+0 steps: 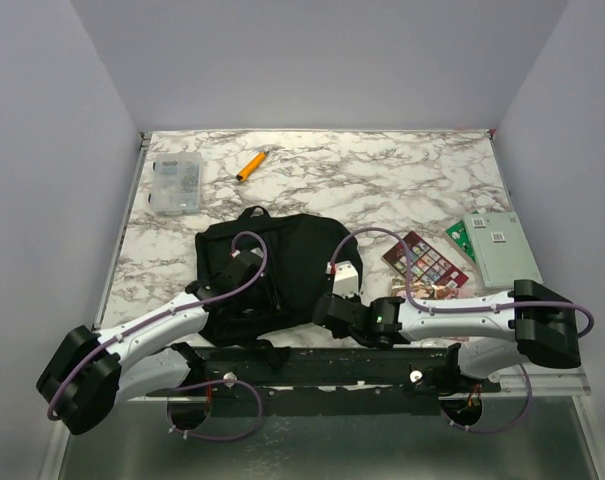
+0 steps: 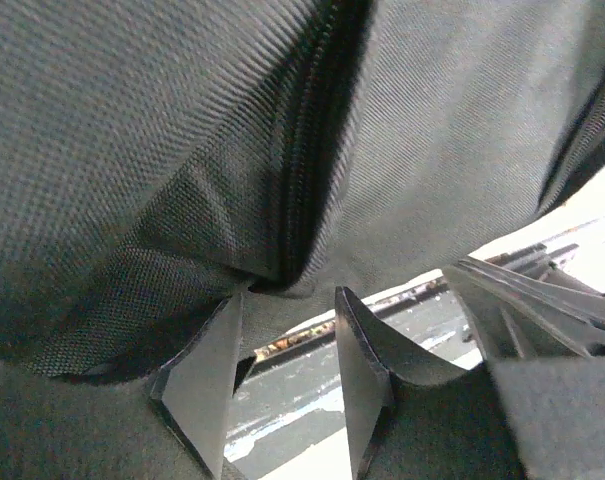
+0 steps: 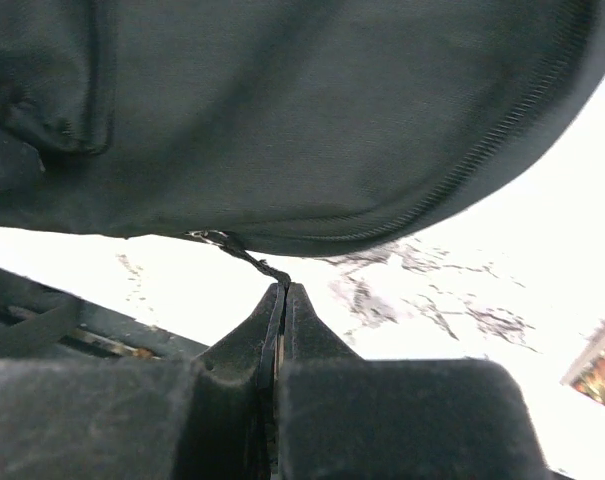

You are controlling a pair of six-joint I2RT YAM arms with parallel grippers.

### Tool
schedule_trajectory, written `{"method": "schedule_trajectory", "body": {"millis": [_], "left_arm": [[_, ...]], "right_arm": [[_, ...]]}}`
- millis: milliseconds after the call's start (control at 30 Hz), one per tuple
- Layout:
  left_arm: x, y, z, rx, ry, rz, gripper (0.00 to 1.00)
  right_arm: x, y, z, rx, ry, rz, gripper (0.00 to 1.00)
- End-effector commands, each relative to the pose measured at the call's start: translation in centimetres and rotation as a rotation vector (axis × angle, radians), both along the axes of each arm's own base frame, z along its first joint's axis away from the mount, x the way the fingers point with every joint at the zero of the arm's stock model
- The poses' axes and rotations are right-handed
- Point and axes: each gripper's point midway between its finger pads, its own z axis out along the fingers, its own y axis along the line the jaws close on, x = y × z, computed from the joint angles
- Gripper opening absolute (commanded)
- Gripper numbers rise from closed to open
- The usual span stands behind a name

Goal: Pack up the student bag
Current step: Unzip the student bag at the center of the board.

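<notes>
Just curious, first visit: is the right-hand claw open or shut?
Shut: jaws of the right gripper meet, pinching a thin cord on the student bag.

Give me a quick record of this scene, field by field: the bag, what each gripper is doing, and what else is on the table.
bag: black student bag lying on the marble table, just ahead of both arms
left gripper: left gripper open, fingertips at the bag's fabric below a zipper
right gripper: right gripper shut on a thin black cord running from the bag's edge
far side: orange pen, clear plastic box
right side: colourful card, green booklet
bag contents: cannot tell
</notes>
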Motion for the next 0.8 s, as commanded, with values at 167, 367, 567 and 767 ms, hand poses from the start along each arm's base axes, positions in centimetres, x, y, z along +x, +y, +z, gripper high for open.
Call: {"method": "schedule_trajectory", "body": {"millis": [167, 367, 567, 767], "left_arm": [[1.8, 3.5, -3.5, 0.187, -0.025, 0.112, 0.45], [2.0, 5.3, -2.9, 0.233, -0.102, 0.115, 0.45], [2.3, 3.5, 1.3, 0.135, -0.245, -0.031, 0.52], [1.4, -1.7, 8.8, -0.122, -0.553, -0.311, 0.71]], "right_arm": [[3.4, -7.0, 2.8, -0.143, -0.156, -0.255, 0.01], [7.8, -9.4, 5.6, -0.09, -0.185, -0.307, 0.01], [9.0, -7.2, 8.5, -0.056, -0.228, -0.165, 0.01], [7.4, -5.4, 8.7, 0.029, -0.169, -0.043, 0.01]]}}
